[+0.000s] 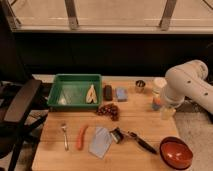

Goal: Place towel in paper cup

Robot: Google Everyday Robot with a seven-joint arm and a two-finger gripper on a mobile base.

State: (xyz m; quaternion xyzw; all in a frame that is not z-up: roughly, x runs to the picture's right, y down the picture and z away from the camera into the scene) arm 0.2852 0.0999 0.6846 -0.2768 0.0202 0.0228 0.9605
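Note:
The towel [101, 142] is a flat pale blue-grey cloth lying on the wooden table [55, 156] near its front middle. The paper cup [160, 83] is a white-cream cup at the back right, partly covered by my white arm [186, 84]. My gripper [167, 112] hangs at the arm's lower end on the right side of the table. It is just in front of the cup and far to the right of the towel. Nothing shows in it.
A green tray [62, 90] at the back left holds a banana [91, 94]. Beside it are a dark block [107, 92], a blue sponge [121, 94] and a metal cup [140, 86]. Grapes [109, 110], a fork [65, 136], a carrot [81, 137], a black-handled tool [134, 139], a red bowl [176, 152] and a chair [20, 107] are also here.

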